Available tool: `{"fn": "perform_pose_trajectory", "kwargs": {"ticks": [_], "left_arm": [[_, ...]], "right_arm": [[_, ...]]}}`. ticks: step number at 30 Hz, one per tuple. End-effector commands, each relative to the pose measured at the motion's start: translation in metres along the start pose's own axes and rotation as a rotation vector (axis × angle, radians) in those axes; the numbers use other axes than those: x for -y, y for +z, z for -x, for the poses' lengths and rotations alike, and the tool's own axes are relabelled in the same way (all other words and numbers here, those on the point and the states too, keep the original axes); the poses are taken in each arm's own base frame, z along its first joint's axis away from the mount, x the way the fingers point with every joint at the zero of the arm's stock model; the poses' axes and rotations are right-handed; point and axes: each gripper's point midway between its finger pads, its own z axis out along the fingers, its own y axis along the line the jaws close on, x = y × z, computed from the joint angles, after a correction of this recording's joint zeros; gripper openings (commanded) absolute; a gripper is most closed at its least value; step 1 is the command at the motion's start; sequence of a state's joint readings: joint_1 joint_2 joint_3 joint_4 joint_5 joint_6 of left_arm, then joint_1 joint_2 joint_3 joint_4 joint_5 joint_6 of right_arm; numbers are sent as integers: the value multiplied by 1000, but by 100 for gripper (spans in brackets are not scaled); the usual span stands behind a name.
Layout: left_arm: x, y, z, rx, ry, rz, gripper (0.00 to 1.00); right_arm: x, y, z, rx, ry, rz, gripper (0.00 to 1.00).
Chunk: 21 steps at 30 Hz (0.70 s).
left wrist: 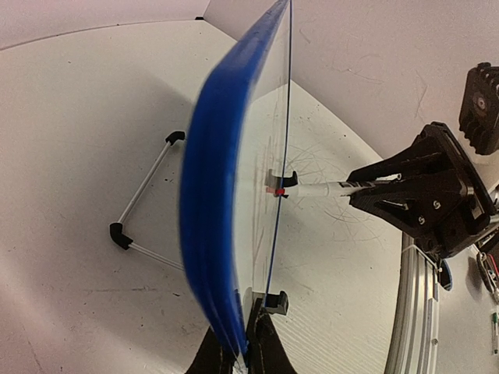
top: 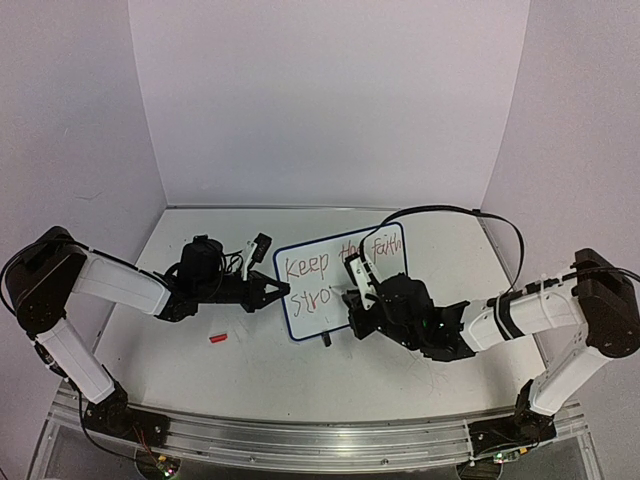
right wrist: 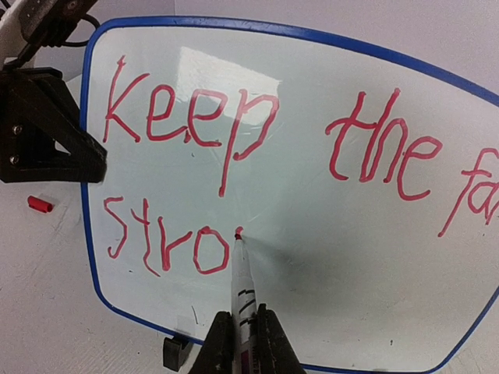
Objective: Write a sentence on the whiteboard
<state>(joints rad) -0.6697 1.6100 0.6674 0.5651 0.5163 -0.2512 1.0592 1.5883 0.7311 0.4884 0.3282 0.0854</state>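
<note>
The whiteboard (top: 312, 290) stands upright in the middle of the table, blue-rimmed. My left gripper (top: 283, 291) is shut on its left edge; in the left wrist view the board's blue rim (left wrist: 214, 202) runs up from between the fingers of that gripper (left wrist: 248, 343). The sentence (right wrist: 115, 97) in red reads "Keep the fa" on the top line, cut off at the frame's edge, and "Stro" below. My right gripper (right wrist: 245, 323) is shut on a white marker (right wrist: 243, 284). The red tip touches the board just right of the "o". In the overhead view the right gripper (top: 358, 300) is in front of the board.
A small red cap (top: 218, 339) lies on the table left of the board, also in the right wrist view (right wrist: 39, 204). A black clip foot (right wrist: 175, 352) sits under the board's lower rim. A wire stand (left wrist: 144, 195) lies behind the board. A metal rail (top: 320, 440) runs along the near edge.
</note>
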Motion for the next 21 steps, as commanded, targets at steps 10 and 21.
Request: {"fn": "perform_pose_trajectory", "kwargs": {"ticks": [10,21], "left_arm": [[-43,-9,-9,-29,39,211,0],[-42,-11,-10,-31,45,217,0]], "right_arm": [[1,-2,-14,-43,18,-6,0],[-6,-4,-26,-76,12,13,0]]}}
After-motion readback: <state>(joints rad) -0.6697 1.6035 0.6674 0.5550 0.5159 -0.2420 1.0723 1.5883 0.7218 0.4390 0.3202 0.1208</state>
